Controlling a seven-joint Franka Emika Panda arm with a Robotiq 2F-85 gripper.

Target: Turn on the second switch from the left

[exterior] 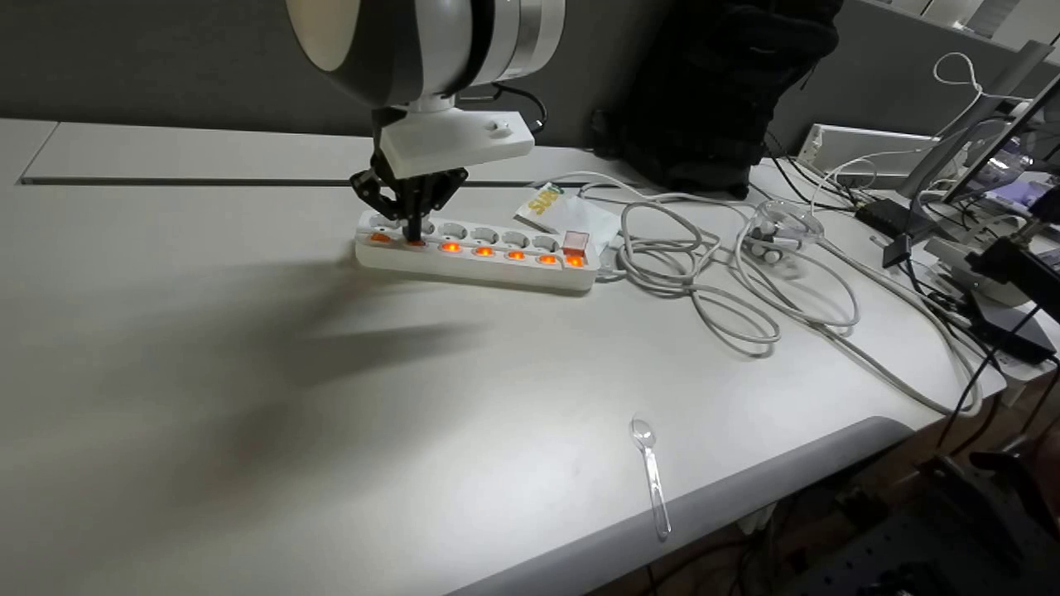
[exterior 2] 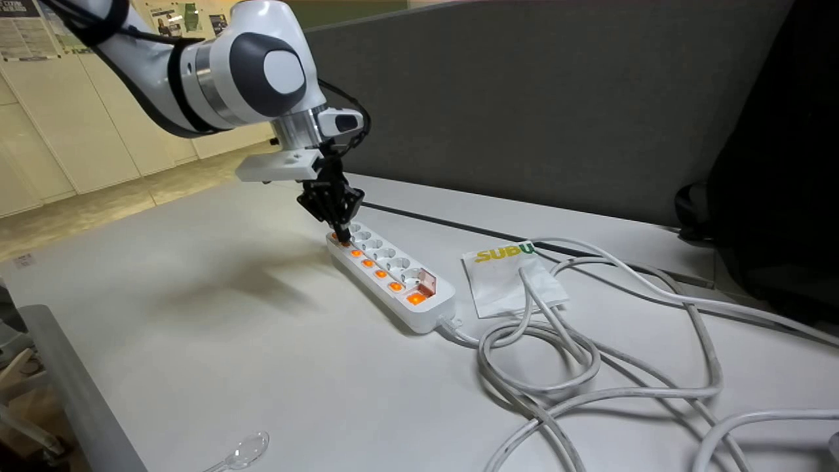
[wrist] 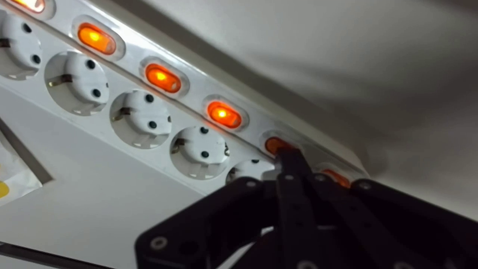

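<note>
Second switch (wrist: 274, 145): on the white power strip (exterior: 472, 266), second from the left in both exterior views, at the tip of the hand (wrist: 293, 158).
Press: best kept to one half of the switch, straight down, firm and short, then straight up once it glows; a sideways slip could catch the end switch (wrist: 338, 178). Which half turns it on is hard to say.
Switch face: oval, dull amber, no bright spot in the part that shows, so probably off; partly covered by the hand.
Hand: closed, gripping nothing; whether its tip touches the switch is unclear.
End switch: dull as well, right beside the target.
Lit switches (exterior: 516, 256): the other five in the row, glowing orange.
Power strip: flat on the tabletop (exterior: 497, 430).
Cable (exterior 2: 655, 393): looped beyond the strip's far end.
</note>
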